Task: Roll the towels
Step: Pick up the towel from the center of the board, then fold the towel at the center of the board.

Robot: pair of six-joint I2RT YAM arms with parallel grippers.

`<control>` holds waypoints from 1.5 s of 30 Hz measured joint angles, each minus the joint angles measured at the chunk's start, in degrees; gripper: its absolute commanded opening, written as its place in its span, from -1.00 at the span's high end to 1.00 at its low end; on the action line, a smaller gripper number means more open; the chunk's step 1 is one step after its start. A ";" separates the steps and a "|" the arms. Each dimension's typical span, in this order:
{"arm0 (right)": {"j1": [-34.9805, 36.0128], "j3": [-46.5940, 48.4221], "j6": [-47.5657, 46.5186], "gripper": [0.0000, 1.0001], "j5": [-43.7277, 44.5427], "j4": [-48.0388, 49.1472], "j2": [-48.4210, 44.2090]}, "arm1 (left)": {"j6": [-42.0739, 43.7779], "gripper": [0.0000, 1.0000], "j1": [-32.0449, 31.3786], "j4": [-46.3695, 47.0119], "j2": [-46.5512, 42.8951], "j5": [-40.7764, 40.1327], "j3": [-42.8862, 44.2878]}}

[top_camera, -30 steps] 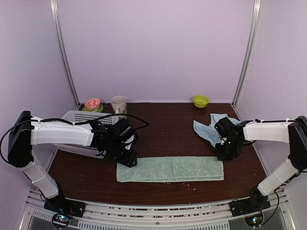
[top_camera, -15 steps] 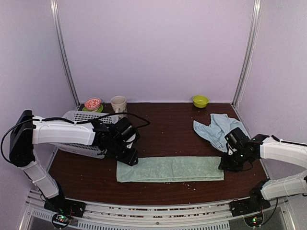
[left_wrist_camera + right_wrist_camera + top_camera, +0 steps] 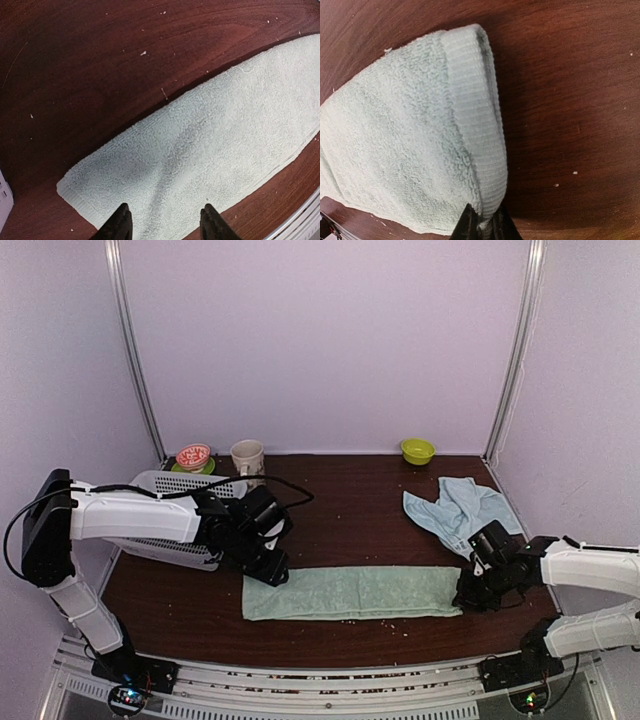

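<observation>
Mint-green towel (image 3: 350, 592) is spread flat as a long, narrow strip in the lower middle of the top view, on the dark desk (image 3: 340, 510). Its long axis runs left to right across the frame, parallel to the desk's near edge.

Its left short end is covered by the left hand (image 3: 270, 575), and its right short end is met by the right hand (image 3: 464, 595).

In the left wrist view two fingers (image 3: 120, 225) are seen well apart at the bottom edge, above the towel's end, and nothing is gripped between them. Whether their tips touch the cloth cannot be told.

In the right wrist view the ribbed hem runs from the top middle down to the bottom middle and is curled up off the desk. There it is between fingers (image 3: 465, 227) that are still closing on it.

A crumpled blue towel (image 3: 455, 505) is seen at the right of the top view, beyond the right hand and apart from the green strip.
</observation>
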 measured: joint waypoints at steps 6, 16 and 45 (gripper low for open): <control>0.04 1.01 -1.16 1.00 0.31 -0.15 1.81 | 0.00 0.08 0.07 0.39 0.00 -0.02 0.00; -5.07 17.44 -12.26 1.00 10.80 -12.44 6.29 | 0.00 0.08 0.22 0.83 0.00 -0.07 0.00; 14.80 21.86 -20.15 1.00 8.35 -2.64 5.73 | -0.48 0.46 0.26 1.51 2.97 2.05 0.00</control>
